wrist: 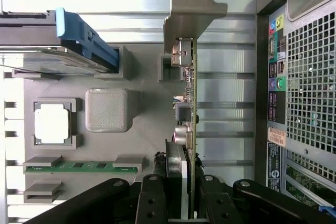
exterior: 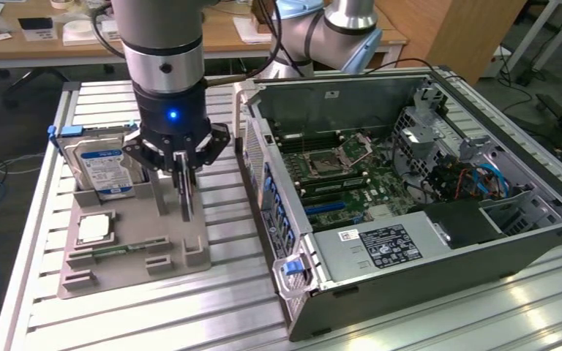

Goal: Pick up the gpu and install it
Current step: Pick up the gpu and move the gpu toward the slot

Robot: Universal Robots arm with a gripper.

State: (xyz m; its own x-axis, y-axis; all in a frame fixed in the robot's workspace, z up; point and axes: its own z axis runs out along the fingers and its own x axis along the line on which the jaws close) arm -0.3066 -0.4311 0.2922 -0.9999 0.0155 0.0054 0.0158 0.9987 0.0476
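Note:
The gpu is a thin dark card held edge-on and upright, its lower end just over the grey holder tray. My gripper is shut on its upper edge. In the wrist view the gpu runs away from the fingers, with its pale metal bracket at the far end. The gripper clamps the card between both fingers. Whether the card still rests in its tray slot I cannot tell.
On the tray stand a silver hard drive, a processor chip and a green memory stick. The open computer case lies at the exterior view's right, its rear panel close beside the card. Everything rests on a slotted aluminium table.

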